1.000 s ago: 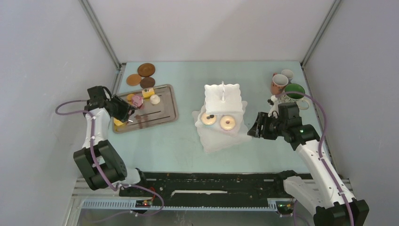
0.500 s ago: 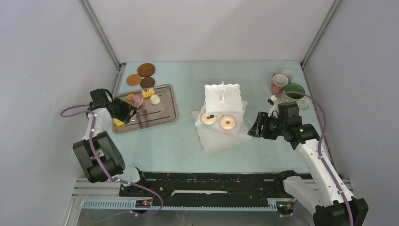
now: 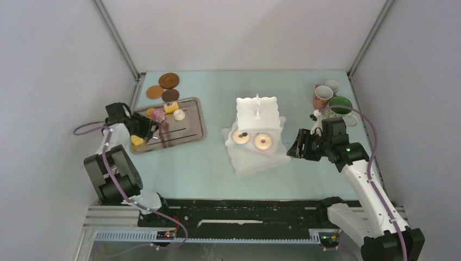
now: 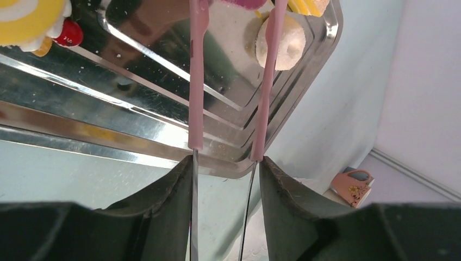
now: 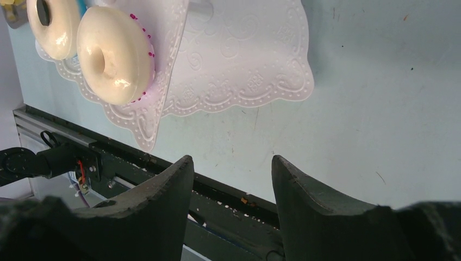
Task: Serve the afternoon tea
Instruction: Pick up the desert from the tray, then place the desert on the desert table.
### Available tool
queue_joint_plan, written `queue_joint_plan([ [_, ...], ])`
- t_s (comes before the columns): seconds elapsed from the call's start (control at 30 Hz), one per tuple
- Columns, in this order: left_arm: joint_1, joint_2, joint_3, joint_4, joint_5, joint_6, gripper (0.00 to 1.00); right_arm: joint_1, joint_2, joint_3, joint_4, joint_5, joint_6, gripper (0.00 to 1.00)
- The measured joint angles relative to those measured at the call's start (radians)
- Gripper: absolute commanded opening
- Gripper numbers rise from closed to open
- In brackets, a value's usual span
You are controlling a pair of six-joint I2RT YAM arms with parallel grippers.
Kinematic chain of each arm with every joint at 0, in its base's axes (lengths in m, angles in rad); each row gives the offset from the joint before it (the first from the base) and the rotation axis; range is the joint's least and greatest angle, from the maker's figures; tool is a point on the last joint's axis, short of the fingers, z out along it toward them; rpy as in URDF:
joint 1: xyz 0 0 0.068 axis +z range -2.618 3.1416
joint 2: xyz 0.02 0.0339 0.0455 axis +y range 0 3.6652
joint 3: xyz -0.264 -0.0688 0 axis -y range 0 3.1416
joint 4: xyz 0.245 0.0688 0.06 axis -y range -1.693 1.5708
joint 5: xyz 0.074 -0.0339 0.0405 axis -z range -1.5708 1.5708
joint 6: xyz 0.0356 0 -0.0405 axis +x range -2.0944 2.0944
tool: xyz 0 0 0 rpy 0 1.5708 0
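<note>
The white three-tier stand is mid-table with two donuts on its middle tier; one donut fills the right wrist view's top left. My left gripper is shut on pink tongs, whose two arms reach over the metal tray, one across a white round sweet. A yellow cake lies at the tray's near left. My right gripper is open and empty, just right of the stand's bottom tier. The left gripper hangs over the tray's left end.
Three brown coasters lie behind the tray. The pink mug, small pale mug and green-inside mug cluster at the back right, close behind my right arm. The black rail runs along the near edge.
My left arm has moved slightly right and down, the tongs shifting with it over the tray. The right arm has not moved.
</note>
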Motion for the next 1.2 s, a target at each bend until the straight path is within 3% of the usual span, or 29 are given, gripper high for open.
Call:
queue_joint_plan([
  [0.43, 0.0, 0.011, -0.016, 0.05, 0.023, -0.013, 0.19, -0.004, 0.011, 0.001, -0.001, 0.0, 0.0, 0.58],
  [0.7, 0.0, -0.037, -0.032, 0.035, 0.025, 0.006, 0.09, -0.004, 0.011, 0.001, -0.001, -0.002, 0.0, 0.58],
  [0.97, 0.001, -0.146, -0.052, -0.051, 0.02, 0.084, 0.02, -0.004, 0.011, 0.001, -0.001, -0.003, 0.0, 0.58],
  [1.2, -0.002, -0.251, -0.109, -0.129, 0.042, 0.167, 0.03, 0.007, 0.01, 0.001, 0.0, -0.004, 0.0, 0.58],
])
